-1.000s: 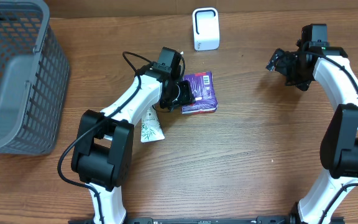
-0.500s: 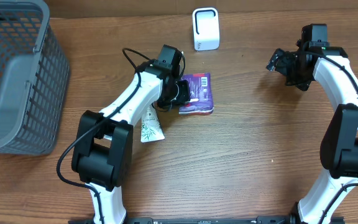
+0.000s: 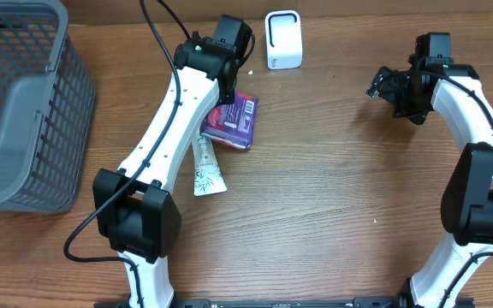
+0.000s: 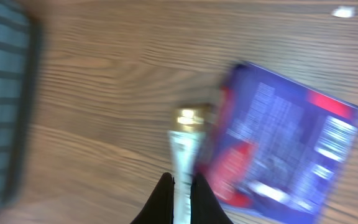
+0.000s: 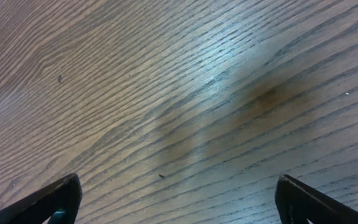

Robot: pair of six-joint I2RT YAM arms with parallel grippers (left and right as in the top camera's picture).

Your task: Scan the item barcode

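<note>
- Left gripper (image 4: 180,190) is hovering closed, apparently holding nothing.
- Purple packet (image 4: 284,149) is lying flat, right of those jaws in the wrist view; left arm nearer.
- Right gripper (image 5: 179,208) is standing wide open, empty.

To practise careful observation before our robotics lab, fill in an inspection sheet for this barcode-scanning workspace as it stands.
Surface: wooden table, grain visible.
Job's things: purple packet below the left arm's wrist; white scanner at the far edge, apart from it.
Clutter: white tube lying flat, capped end beside the packet; grey basket at the left.
Grippers: left gripper shut, not gripping the packet; right gripper open, empty.
Cables: black cable running off the left arm.
Surroundings: nothing seen.
</note>
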